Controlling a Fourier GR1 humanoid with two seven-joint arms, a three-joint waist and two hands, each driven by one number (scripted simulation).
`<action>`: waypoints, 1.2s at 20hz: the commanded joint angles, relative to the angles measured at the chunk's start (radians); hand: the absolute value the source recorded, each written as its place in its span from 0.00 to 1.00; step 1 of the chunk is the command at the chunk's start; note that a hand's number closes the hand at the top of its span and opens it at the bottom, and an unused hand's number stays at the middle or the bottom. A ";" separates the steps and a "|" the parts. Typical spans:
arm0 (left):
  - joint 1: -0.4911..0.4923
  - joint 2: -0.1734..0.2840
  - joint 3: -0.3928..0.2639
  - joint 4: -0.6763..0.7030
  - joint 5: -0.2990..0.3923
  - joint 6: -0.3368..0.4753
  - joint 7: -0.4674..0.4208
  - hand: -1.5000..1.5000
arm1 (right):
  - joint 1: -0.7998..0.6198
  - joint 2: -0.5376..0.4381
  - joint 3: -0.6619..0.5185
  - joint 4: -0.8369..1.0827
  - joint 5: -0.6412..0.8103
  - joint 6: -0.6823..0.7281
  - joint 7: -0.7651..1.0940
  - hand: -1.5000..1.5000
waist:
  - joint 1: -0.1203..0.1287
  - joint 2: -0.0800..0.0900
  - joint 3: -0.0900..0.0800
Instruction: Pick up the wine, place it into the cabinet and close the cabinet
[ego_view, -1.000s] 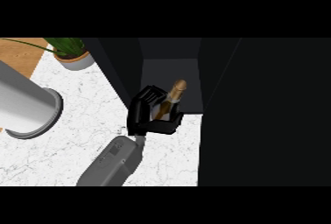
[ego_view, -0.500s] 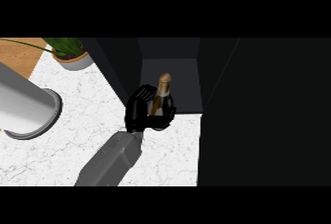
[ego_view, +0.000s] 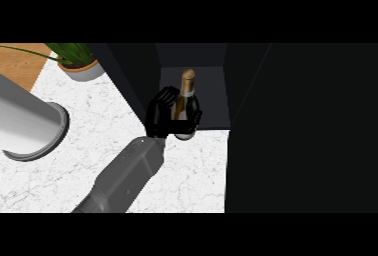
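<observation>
Marble counter (ego_view: 184, 175), white with grey veining, fills the lower left of the head view, and a strip of wooden surface (ego_view: 22, 62) shows at its upper left corner. Dark cabinet (ego_view: 295, 125) takes up the right side, a smooth black mass with one open compartment facing the counter. A large grey cylinder (ego_view: 26, 125) with a rounded rim lies on the marble at the left edge. A potted plant (ego_view: 77, 65), green leaves in a pale pot, stands near the cabinet's corner. One grey forearm rises from the lower edge; which arm it is cannot be told. Its black hand (ego_view: 161, 117) curls around the wine (ego_view: 186, 102), a dark bottle with gold foil neck, held at the compartment's front edge. Its pale label is unreadable.
</observation>
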 joint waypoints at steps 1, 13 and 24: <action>0.009 0.000 -0.088 0.005 0.085 0.007 -0.042 1.00 | 0.009 -0.016 -0.016 -0.027 -0.046 0.014 0.025 0.00 | -0.007 0.000 0.000; -0.198 0.000 0.037 0.251 0.116 -0.106 0.011 1.00 | 0.007 0.024 0.038 0.044 0.049 0.019 -0.060 0.00 | -0.005 0.003 0.000; -0.215 0.000 0.008 0.313 0.154 -0.027 0.006 1.00 | 0.009 0.036 0.074 0.014 0.053 0.016 -0.044 0.00 | -0.032 0.010 0.000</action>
